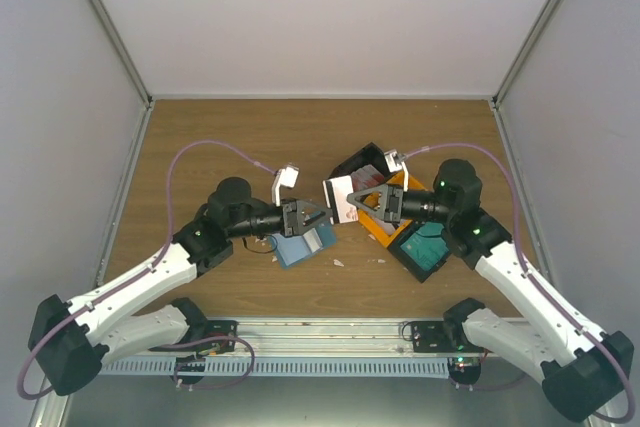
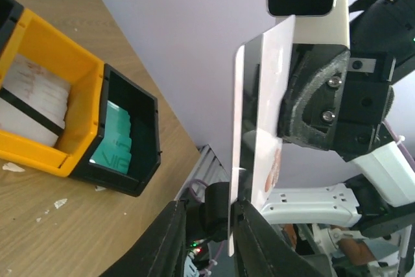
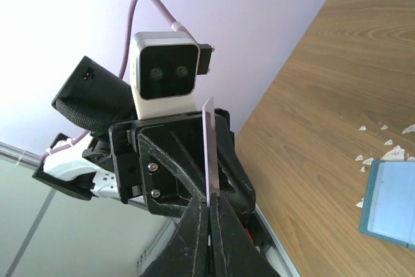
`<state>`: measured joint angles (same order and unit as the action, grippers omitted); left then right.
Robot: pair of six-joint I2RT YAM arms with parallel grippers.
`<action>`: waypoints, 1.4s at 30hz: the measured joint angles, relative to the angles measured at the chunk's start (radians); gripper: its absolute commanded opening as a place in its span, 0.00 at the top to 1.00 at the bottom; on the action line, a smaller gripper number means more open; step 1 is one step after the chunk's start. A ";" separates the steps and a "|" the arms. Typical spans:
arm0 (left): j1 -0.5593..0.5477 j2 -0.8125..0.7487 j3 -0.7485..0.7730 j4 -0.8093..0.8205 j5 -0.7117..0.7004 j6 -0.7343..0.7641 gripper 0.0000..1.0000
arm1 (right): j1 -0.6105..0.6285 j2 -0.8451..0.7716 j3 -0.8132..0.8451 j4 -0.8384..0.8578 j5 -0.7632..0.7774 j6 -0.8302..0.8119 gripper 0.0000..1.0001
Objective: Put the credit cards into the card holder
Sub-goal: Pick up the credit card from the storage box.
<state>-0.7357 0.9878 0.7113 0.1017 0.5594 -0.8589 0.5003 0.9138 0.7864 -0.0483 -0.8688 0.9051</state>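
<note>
The card holder (image 1: 298,247) lies flat on the wooden table (image 1: 220,137), open, with its blue inner face up; all positions below are referenced to it as seen in the top view. The left gripper (image 1: 318,215) is stationed directly over the far edge of the holder. Its jaws are set narrow, with the left edge of a red-and-white credit card (image 1: 338,197) lying between them; a gap shows between one finger (image 2: 170,241) and the card, so the card is not clamped on this side. The right gripper (image 1: 362,202) is located to the right of the holder and beyond it, its jaws fully closed on the opposite end of the same card. The card is held flat, face up, clear of the table. An orange tray (image 1: 374,223) containing whitish cards (image 2: 32,95) sits to the right of the holder. A black tray (image 1: 405,259) containing teal cards (image 2: 117,150) adjoins it, farther right. White scraps (image 3: 391,154) lie just beside the holder.
</note>
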 measured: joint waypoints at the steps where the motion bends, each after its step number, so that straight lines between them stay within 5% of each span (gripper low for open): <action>1: 0.000 0.000 -0.002 0.005 0.005 -0.004 0.77 | 0.000 -0.003 -0.004 0.002 -0.003 0.001 1.00; 9: -0.002 0.008 -0.003 0.060 0.041 -0.023 0.75 | 0.003 -0.029 -0.040 0.019 -0.026 0.008 1.00; 13: -0.002 0.019 -0.003 0.095 0.056 -0.032 0.89 | 0.008 -0.038 -0.066 0.043 -0.032 0.011 0.99; 15: -0.002 0.029 -0.004 0.108 0.065 -0.037 0.99 | 0.010 -0.038 -0.079 0.051 -0.035 0.012 0.92; 18: -0.002 0.038 -0.011 0.132 0.079 -0.043 1.00 | 0.010 -0.038 -0.093 0.053 -0.032 0.016 0.75; 25: -0.003 0.048 -0.023 0.137 0.077 -0.046 1.00 | 0.014 -0.023 -0.116 0.080 -0.028 0.012 0.99; 27: -0.003 0.049 -0.026 0.130 0.072 -0.048 0.94 | 0.015 -0.024 -0.130 0.097 -0.029 0.010 0.99; 30: -0.003 0.053 -0.028 0.114 0.057 -0.048 0.60 | 0.016 -0.024 -0.143 0.111 -0.024 0.011 1.00; 33: -0.003 0.051 -0.029 0.070 0.013 -0.034 0.41 | 0.021 -0.024 -0.143 0.113 -0.015 -0.003 1.00; 38: -0.003 -0.002 -0.044 -0.117 -0.190 0.002 0.38 | 0.022 0.061 -0.139 0.100 0.025 -0.076 1.00; 42: 0.004 -0.055 -0.092 -0.255 -0.356 0.025 0.50 | 0.024 0.238 -0.112 0.047 0.074 -0.168 0.99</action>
<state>-0.7315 0.9325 0.6197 -0.1532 0.2039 -0.8341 0.5240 1.1519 0.6743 -0.0017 -0.7952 0.7368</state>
